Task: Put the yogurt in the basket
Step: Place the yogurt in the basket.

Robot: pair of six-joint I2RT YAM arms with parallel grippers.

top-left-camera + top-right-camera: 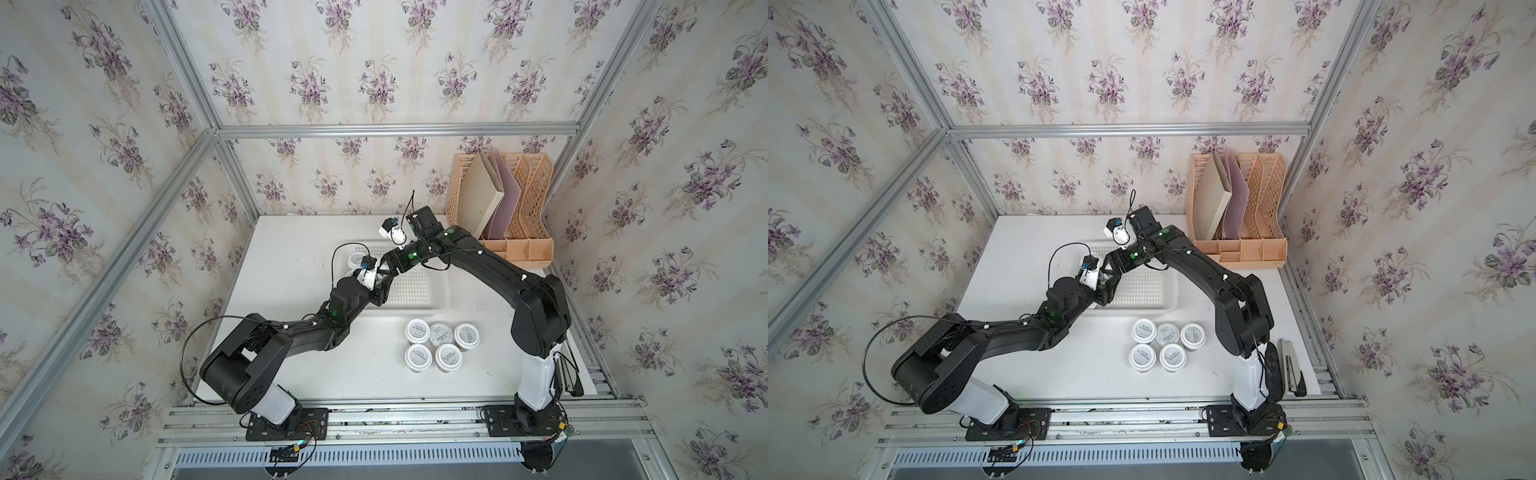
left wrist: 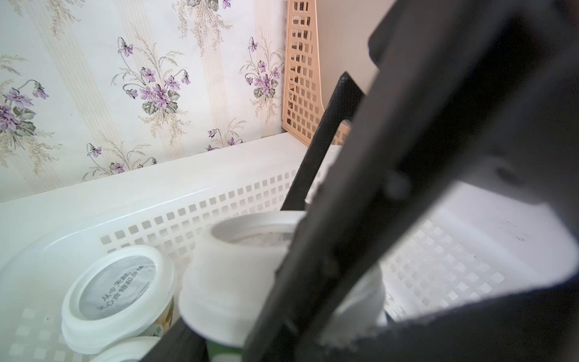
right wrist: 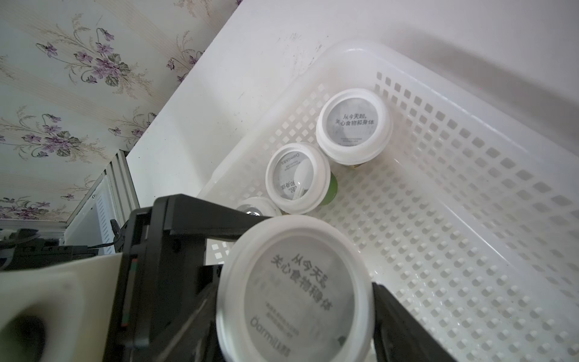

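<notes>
yogurt (image 3: 294,297): light, stiff cup with a slick lid, so I'd squeeze the lid wall
left tool (image 1: 381,279): pinching it, within the basket (image 3: 470,219) outline
right tool (image 1: 390,269): straddles it too — squeezing or not, can't tell
rest: three cups (image 3: 354,125) already in, five cups (image 1: 417,331) on the bench (image 1: 286,274)
hidden: tool tips — buried under the arms in both top views

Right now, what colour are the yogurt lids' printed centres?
Grey with dark text; small round white-lidded yogurt cup, right wrist view.

White perforated basket (image 3: 470,219), grey-topped yogurt (image 3: 352,125), peach mesh rack (image 1: 536,195).
</notes>
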